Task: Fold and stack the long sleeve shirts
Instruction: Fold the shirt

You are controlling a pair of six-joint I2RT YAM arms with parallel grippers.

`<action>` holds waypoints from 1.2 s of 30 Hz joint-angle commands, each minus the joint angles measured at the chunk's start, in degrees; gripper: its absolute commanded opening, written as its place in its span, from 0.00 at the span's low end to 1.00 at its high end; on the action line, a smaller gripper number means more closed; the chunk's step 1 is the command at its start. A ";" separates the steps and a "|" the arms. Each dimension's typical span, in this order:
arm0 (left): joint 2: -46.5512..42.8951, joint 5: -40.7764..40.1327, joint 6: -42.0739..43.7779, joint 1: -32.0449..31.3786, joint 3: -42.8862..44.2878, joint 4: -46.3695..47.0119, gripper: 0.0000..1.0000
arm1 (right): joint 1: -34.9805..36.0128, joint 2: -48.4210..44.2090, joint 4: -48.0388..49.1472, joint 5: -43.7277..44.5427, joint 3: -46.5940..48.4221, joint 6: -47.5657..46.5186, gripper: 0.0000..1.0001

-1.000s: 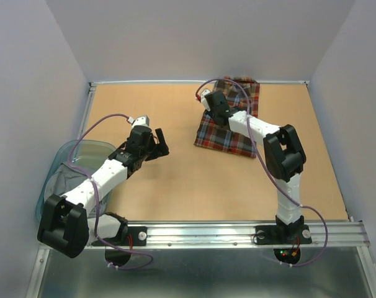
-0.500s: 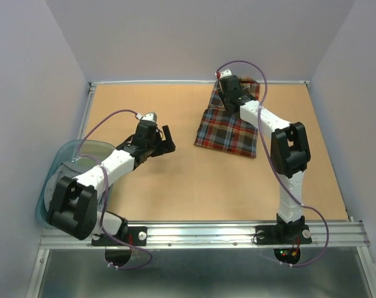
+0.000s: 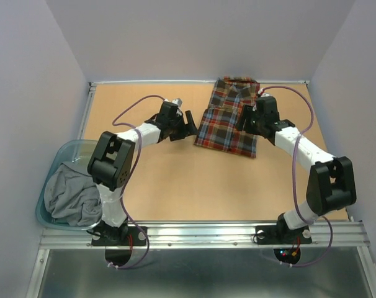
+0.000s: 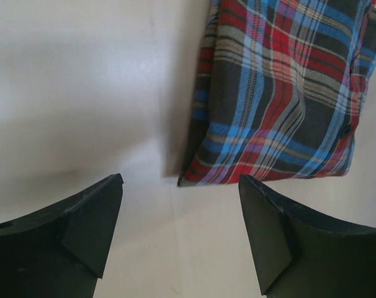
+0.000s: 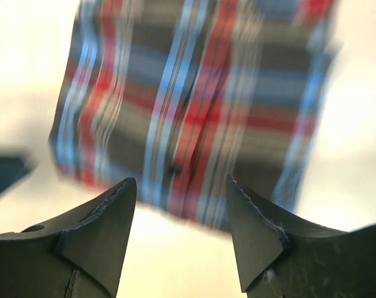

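Observation:
A folded plaid long sleeve shirt [image 3: 228, 118] in red, dark brown, navy and yellow lies flat at the far middle of the table, collar towards the back wall. My left gripper [image 3: 190, 125] is open and empty just left of the shirt's left edge. In the left wrist view [image 4: 180, 181] the shirt's near corner [image 4: 281, 93] lies just beyond the fingertips. My right gripper [image 3: 242, 119] is open and empty over the shirt's right side. The right wrist view [image 5: 180, 180] shows the blurred plaid cloth [image 5: 194, 99] ahead of the fingers.
A clear bluish basin [image 3: 46, 180] stands at the near left of the table and holds a crumpled grey garment [image 3: 70, 197]. A metal rail [image 3: 200, 234] runs along the near edge. Grey walls close in the table on three sides.
My left arm has swung from beside the basin to the shirt's left edge. My right gripper has moved from the shirt's far end to its right side. The shirt lies as before.

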 commanded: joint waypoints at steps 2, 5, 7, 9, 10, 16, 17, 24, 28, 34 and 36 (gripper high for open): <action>6.64 5.91 -1.72 -1.55 6.67 1.94 0.81 | 1.03 -6.60 4.68 -6.98 -7.62 7.02 0.65; 9.02 6.35 -2.60 -2.35 7.03 2.12 0.72 | 1.03 -8.80 5.64 -9.17 -11.14 8.07 0.65; 9.91 6.70 -2.95 -2.70 6.59 2.38 0.60 | 1.03 -10.29 7.56 -10.06 -14.29 9.65 0.65; 10.53 6.70 -3.13 -2.79 5.45 2.64 0.47 | 1.03 -11.09 9.94 -11.90 -16.41 10.36 0.65; 10.53 6.44 -3.13 -2.79 4.93 2.64 0.40 | 1.03 -11.27 10.39 -12.43 -17.12 10.89 0.65; 6.41 2.06 -1.99 -2.79 -1.40 1.42 0.13 | 1.12 -11.80 16.52 -20.25 -21.96 13.26 0.65; 4.31 1.17 -1.99 -2.79 -3.93 1.24 0.13 | 1.03 -11.80 17.41 -22.35 -22.49 13.88 0.65; -5.88 -2.09 -4.27 -2.79 -17.90 1.24 0.08 | 1.21 -12.06 21.99 -26.84 -26.53 16.17 0.65; -11.69 -2.52 -5.24 -2.79 -23.46 1.33 0.27 | 2.96 -12.41 23.04 -30.18 -26.62 16.25 0.65; -24.00 -6.04 -3.40 -2.79 -22.24 -2.63 0.74 | 6.30 -11.45 28.93 -37.83 -26.09 18.19 0.65; -27.33 -6.13 -2.87 -2.79 -20.14 -3.24 0.75 | 6.48 -10.31 30.86 -39.93 -26.53 19.94 0.65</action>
